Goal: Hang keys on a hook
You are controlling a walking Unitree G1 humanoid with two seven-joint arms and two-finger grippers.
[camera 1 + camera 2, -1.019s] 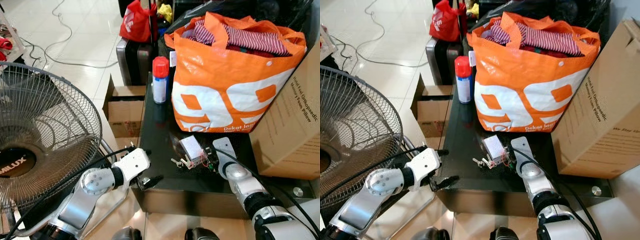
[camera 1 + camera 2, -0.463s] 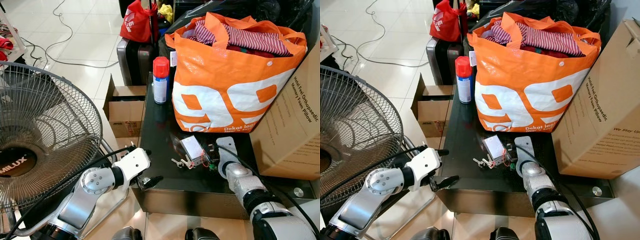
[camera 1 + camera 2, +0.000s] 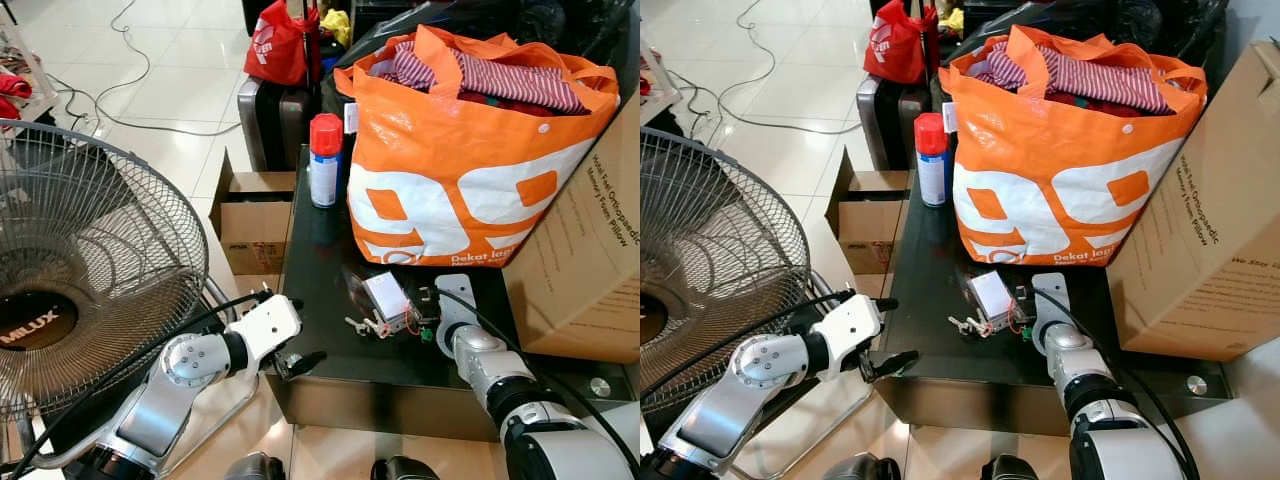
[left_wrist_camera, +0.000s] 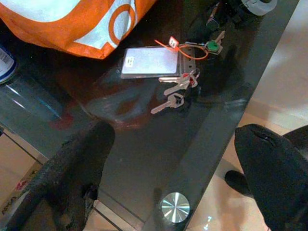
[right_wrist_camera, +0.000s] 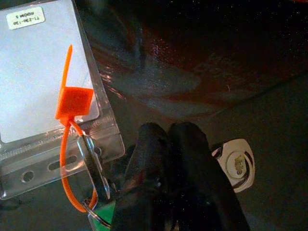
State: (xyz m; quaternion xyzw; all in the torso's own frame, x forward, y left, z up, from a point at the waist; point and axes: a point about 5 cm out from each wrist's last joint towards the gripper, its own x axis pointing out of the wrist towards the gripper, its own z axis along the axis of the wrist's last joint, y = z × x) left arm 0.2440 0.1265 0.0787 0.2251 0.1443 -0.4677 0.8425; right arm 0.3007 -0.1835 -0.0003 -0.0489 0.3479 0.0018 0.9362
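A bunch of silver keys [image 3: 362, 324] lies on the black glass table [image 3: 320, 270], joined to a clear card holder [image 3: 385, 293] with an orange tie [image 5: 72, 103] and a green tag [image 4: 211, 46]. My right gripper [image 3: 421, 317] rests low on the table at the tag end of the bunch. Its fingers [image 5: 178, 178] are pressed shut side by side, and one key head [image 5: 236, 163] shows beside them. My left gripper [image 3: 299, 335] hangs open at the table's front left corner, short of the keys, with its fingers [image 4: 82, 163] spread wide.
An orange bag [image 3: 470, 150] full of clothes stands just behind the keys, with a red-capped spray can [image 3: 323, 160] to its left. A large cardboard box [image 3: 590, 270] is on the right. A floor fan [image 3: 80, 280] and an open carton [image 3: 255, 215] stand left of the table.
The whole view has shifted slightly. My right wrist has edged a little at the keys; the keys and my left arm stay put.
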